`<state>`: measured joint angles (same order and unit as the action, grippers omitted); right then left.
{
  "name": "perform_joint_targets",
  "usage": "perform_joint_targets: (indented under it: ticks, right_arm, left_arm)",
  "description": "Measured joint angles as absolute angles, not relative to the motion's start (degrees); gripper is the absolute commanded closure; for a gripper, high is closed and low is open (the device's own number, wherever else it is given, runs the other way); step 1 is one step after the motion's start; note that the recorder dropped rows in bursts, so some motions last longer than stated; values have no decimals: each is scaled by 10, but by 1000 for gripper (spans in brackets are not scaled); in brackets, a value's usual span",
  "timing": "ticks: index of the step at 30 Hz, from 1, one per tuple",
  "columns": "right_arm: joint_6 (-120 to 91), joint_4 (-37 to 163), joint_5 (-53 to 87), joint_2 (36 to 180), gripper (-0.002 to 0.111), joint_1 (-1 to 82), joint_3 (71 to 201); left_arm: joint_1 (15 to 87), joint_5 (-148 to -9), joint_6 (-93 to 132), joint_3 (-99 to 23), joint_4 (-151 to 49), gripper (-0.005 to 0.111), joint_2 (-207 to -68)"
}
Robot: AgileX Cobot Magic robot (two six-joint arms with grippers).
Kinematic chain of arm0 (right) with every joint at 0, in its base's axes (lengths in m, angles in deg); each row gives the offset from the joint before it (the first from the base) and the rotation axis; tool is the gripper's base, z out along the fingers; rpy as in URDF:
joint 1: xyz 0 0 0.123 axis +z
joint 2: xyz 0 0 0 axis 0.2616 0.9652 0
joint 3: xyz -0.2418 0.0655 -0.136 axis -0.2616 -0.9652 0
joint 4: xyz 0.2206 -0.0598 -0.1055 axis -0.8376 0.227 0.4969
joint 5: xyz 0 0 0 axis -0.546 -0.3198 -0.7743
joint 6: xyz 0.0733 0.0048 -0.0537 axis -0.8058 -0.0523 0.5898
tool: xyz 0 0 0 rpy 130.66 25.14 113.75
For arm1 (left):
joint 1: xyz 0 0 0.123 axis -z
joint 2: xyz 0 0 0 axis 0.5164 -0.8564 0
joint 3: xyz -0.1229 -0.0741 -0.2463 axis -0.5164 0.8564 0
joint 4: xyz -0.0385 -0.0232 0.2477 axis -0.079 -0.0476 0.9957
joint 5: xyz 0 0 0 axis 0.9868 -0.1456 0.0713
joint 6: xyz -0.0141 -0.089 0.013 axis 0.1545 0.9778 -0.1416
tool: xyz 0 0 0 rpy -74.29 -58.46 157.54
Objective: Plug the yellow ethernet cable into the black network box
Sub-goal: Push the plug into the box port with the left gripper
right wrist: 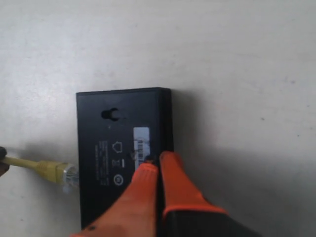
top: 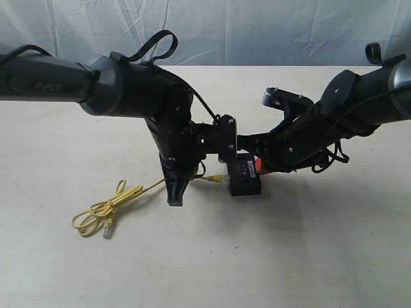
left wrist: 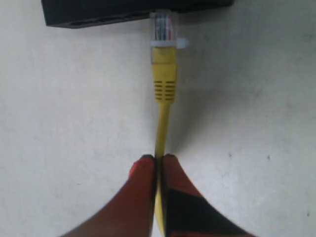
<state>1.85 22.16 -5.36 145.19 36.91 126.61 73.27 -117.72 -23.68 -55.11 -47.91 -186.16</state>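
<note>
Left pincer [left wrist: 157, 159] tight on yellow cable [left wrist: 164, 79] at black box [left wrist: 98, 12]

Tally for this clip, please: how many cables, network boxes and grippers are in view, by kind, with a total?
yellow ethernet cable: 1
black network box: 1
orange-fingered grippers: 2, the left gripper and the right gripper
Total: 4

The tabletop [top: 308, 256] lies open along its near edge and near right corner. Toward the near left corner, the looped yellow ethernet cable [top: 103, 209] lies in the way. The left arm [top: 128, 93], right arm [top: 366, 96] and black network box [top: 246, 183] crowd the middle.
</note>
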Motion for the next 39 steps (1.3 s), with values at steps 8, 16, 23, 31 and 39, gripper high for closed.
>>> perform_joint_targets:
  ticks: [8, 16, 23, 31, 39]
  right_arm:
    - [18, 222, -54, 1452, 109, 369, 1266]
    - [18, 222, -54, 1452, 109, 369, 1266]
    - [18, 222, -54, 1452, 109, 369, 1266]
    - [18, 222, -54, 1452, 109, 369, 1266]
    - [18, 222, -55, 1452, 109, 369, 1266]
  left_arm:
    - [733, -1177, -238, -551, -479, 107, -1862]
    - [733, -1187, -239, -552, -479, 107, -1862]
    - [733, -1184, -239, -552, -479, 107, -1862]
    - [733, -1180, -239, -552, -479, 107, -1862]
    - [733, -1181, -227, -552, -469, 107, -1862]
